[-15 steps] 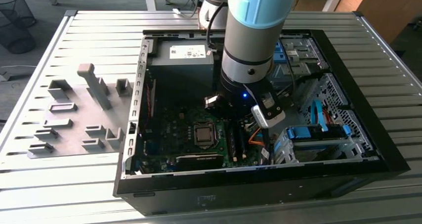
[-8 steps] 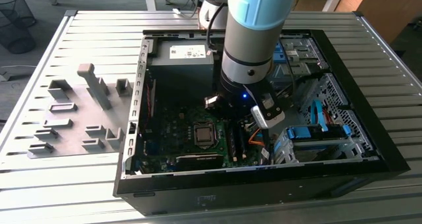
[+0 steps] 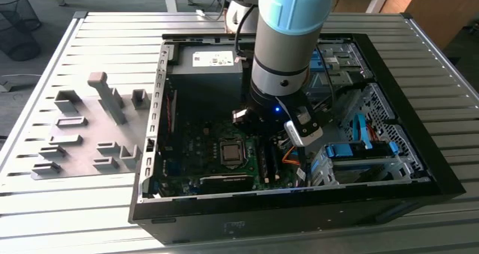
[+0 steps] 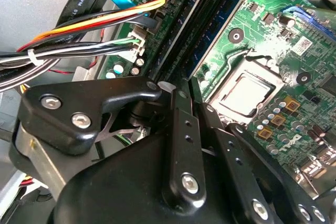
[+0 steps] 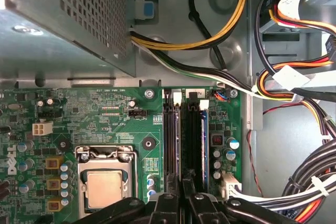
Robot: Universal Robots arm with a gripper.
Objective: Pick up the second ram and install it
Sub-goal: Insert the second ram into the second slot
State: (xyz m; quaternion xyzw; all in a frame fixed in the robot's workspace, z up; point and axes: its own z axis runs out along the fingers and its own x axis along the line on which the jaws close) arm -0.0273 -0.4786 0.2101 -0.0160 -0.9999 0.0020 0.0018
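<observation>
The black metal hand [image 5: 181, 203], closed on the thin blue-green second ram [image 5: 203, 150], stands it in the black memory slots [image 5: 186, 145] beside the silver processor socket [image 5: 105, 182]; judged best pressed squarely, evenly.

Open computer case [image 3: 441, 175] on slatted table [image 3: 112, 209]. Green motherboard [image 5: 105, 114] inside, metal-capped processor [image 5: 105, 187] beside black memory slots [image 5: 170, 145]. Grey holder blocks [image 3: 75, 136] at exterior view's left. Bundled cables [image 5: 294, 93].
</observation>
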